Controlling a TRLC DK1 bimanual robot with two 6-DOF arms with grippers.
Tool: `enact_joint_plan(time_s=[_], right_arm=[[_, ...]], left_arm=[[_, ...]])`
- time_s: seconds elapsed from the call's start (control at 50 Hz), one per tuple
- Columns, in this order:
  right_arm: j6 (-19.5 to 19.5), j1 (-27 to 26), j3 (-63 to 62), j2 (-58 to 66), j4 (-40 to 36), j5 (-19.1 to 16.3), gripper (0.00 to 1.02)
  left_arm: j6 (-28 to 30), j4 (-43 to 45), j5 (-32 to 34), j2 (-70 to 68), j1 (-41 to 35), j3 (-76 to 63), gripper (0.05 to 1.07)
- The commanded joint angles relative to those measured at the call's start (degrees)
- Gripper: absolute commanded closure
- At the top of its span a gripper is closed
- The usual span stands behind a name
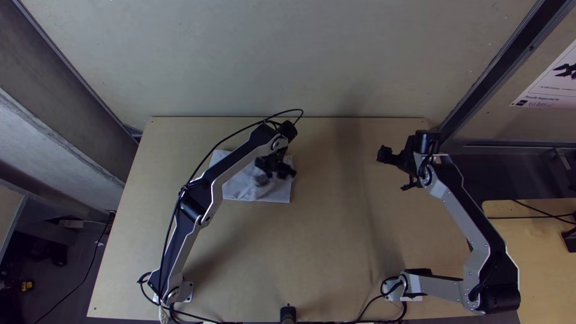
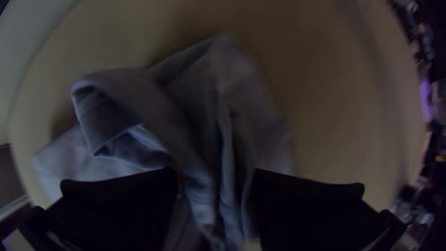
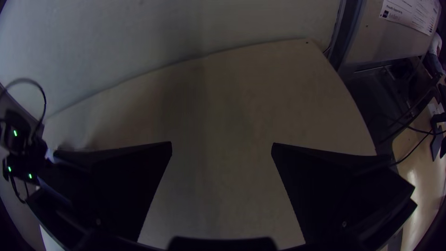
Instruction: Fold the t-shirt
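Presently, the t-shirt [image 1: 273, 193] lies beneath the left gripper [image 1: 275, 174], bunched between its parted fingers; the right gripper [image 1: 395, 171], well apart, is released.

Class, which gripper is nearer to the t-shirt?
Left. The left gripper is at the t-shirt, cloth between its fingers; the right gripper is well off to the shirt's right.

The t-shirt [image 1: 275, 193] is creased matt cloth, the table [image 1: 324, 240] smooth matt wood, the poster [image 1: 549, 89] paper.
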Motion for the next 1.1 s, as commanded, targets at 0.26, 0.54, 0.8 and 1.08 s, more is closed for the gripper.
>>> enact_joint_plan(time_s=[0.26,0.54,0.8,1.08], right_arm=[[-0.5,3.9,-9.2,-3.8,3.9,0.0,0.04],[-1.3,3.0,-6.4,-5.0,3.9,0.2,0.04],[-8.0,1.6,5.0,-6.3,1.2,0.3,0.04],[-16.5,0.2,22.8,-5.5,-0.9,0.2,0.04]], left_arm=[[-20.1,19.2,19.6,0.6,0.8,4.3,0.09],[-17.0,17.3,19.4,-0.5,1.1,4.1,0.09],[-8.9,16.4,15.4,-11.0,5.4,0.4,0.09],[4.1,12.3,7.3,-25.2,14.1,-2.0,0.1]])
